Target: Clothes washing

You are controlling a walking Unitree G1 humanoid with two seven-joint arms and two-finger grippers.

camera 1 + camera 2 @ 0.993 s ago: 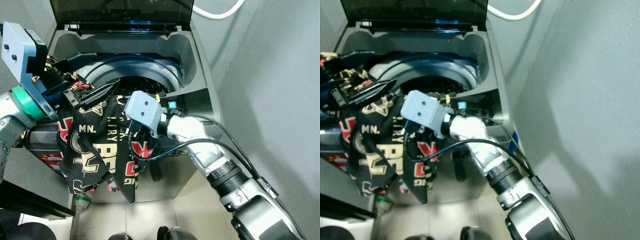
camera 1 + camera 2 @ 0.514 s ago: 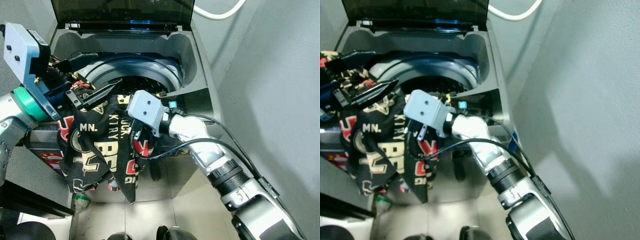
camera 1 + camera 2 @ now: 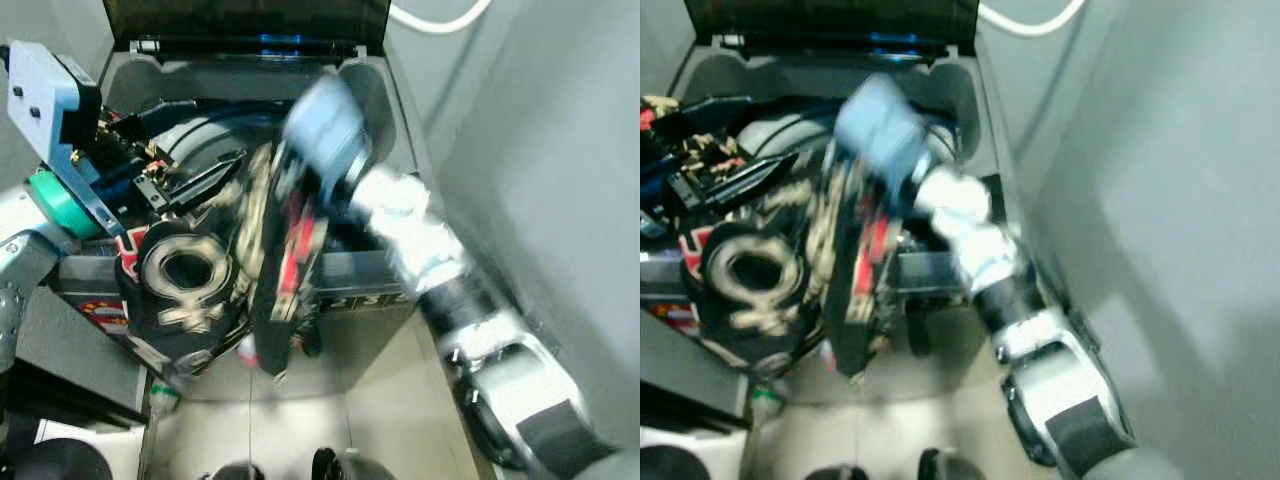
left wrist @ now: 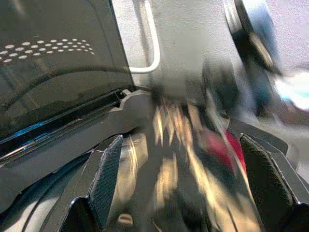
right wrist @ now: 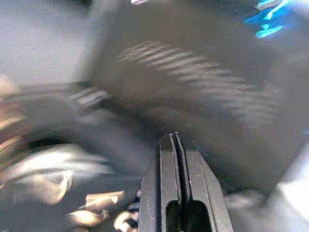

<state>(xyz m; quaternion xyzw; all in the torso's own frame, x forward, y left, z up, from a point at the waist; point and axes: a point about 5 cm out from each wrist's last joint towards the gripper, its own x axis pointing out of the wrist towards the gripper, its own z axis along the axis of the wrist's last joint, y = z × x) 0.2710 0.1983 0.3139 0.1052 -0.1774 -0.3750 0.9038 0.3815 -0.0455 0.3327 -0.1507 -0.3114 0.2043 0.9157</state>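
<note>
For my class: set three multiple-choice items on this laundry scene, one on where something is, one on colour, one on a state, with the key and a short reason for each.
1. Where does the printed garment hang?
A. Over the washer's front edge
B. Flat on the floor
C. On a wall hook

2. What is the garment's main colour?
A. White
B. Black
C. Green

3. How is the washing machine lid?
A. Shut
B. Raised open
C. Removed and lying on the floor

Answers: 1 A, it drapes down the front beside the left gripper. 2 B, black cloth with gold and red print. 3 B, the dark lid stands up behind the drum.
</note>
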